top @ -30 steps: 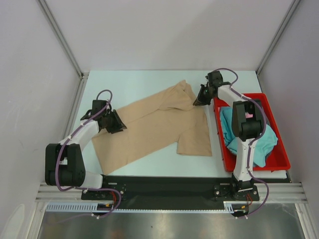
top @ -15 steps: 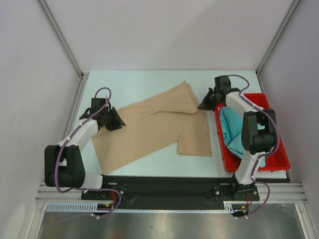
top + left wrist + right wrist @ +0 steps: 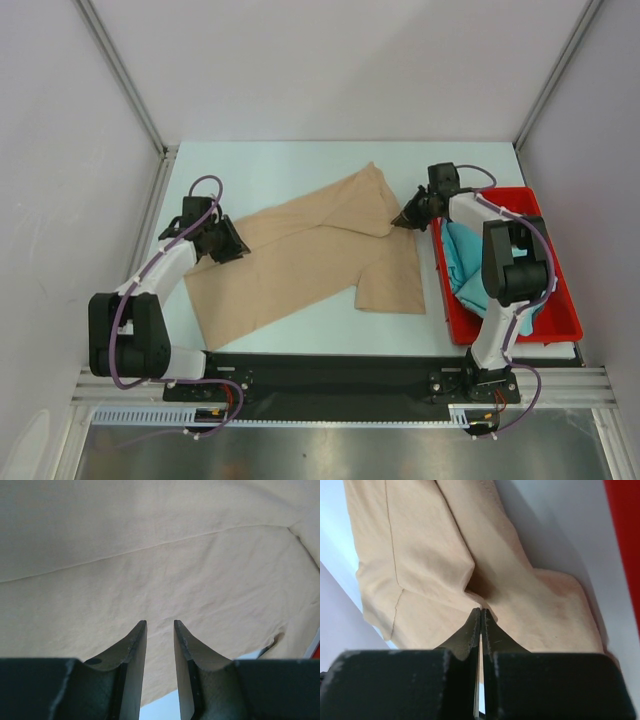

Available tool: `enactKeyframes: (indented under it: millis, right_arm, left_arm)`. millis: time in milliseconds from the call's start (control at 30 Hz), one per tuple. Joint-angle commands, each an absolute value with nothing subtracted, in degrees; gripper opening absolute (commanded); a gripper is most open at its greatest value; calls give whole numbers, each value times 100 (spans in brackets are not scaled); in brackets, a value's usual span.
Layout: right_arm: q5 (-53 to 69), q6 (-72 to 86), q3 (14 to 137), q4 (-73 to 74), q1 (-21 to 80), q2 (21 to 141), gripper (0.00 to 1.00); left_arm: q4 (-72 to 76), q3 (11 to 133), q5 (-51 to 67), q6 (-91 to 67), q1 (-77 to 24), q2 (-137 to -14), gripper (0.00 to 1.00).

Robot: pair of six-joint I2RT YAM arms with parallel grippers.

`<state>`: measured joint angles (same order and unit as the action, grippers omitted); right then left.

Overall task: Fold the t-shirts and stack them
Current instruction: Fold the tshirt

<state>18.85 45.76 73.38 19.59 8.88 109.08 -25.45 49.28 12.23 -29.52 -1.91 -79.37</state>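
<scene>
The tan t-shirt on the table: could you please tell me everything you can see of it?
The tan t-shirt is soft, plain, matte cloth with stitched seams. It lies spread diagonally on the pale table, wrinkled and partly folded. One short sleeve points toward the near edge at right. The right gripper, jaws shut, appears to pinch a fold at its right edge beside the red bin. The left gripper, jaws slightly apart, sits over its left edge.

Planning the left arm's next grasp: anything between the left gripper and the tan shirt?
Nothing visible. The left gripper hovers at the tan shirt's left edge, jaws slightly apart, with only bare cloth ahead of it. The bin holding the teal shirt sits far off on the right side.
</scene>
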Motion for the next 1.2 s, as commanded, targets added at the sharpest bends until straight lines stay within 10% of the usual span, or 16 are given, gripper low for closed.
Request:
enactKeyframes:
  millis: [0,633,767,967,1167]
  right_arm:
    - [1960,4667,7521,1556,932,10888,0]
    - [3173,8163,10212,-2096,878,13710,0]
    - [3252,8456,10661,-2268,897,14080,28]
    - [3358,4784,11540,1138,765,13492,57]
    - [3049,2830,10130,2075,940,12439,50]
  left_arm:
    - [-2566,5159,1160,-2909,-202,-7717,33]
    - [-2760,4992,1002,-2751,-202,-7603,33]
    - [-2769,4992,1011,-2751,-202,-7611,33]
    - [-2760,5036,1011,-2751,-202,-7559,34]
    - [-2646,4957,1151,-2874,-202,-7576,34]
